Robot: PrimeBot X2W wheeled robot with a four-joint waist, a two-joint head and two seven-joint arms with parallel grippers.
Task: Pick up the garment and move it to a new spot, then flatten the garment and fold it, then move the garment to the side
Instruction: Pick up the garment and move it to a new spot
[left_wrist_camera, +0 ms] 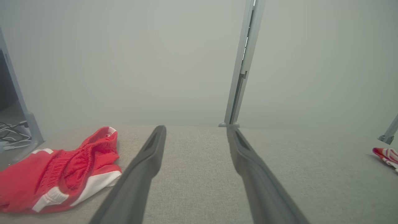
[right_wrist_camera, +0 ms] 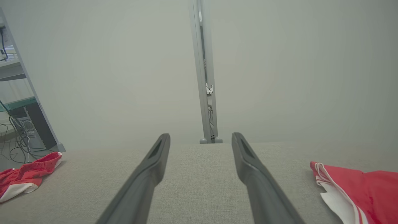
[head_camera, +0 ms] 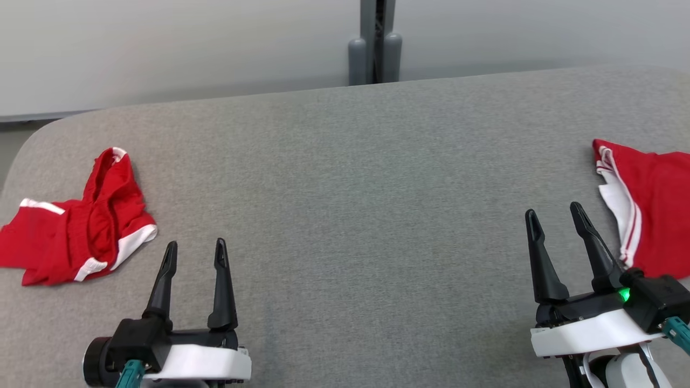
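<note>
A crumpled red garment with white trim (head_camera: 81, 226) lies at the table's left edge; it also shows in the left wrist view (left_wrist_camera: 56, 169) and, small, as the same garment (right_wrist_camera: 23, 177) in the right wrist view. A second red and white garment (head_camera: 647, 205) lies flat at the right edge, seen closer (right_wrist_camera: 357, 191) and as a sliver (left_wrist_camera: 387, 155). My left gripper (head_camera: 195, 253) stands open just right of the crumpled garment, holding nothing. My right gripper (head_camera: 555, 215) is open too, empty, just left of the right garment.
The grey felt table (head_camera: 350, 188) stretches wide between the two grippers. A grey post (head_camera: 375, 43) rises behind the far edge against a pale wall. A shelf with cables and a computer (right_wrist_camera: 21, 127) stands off to the left.
</note>
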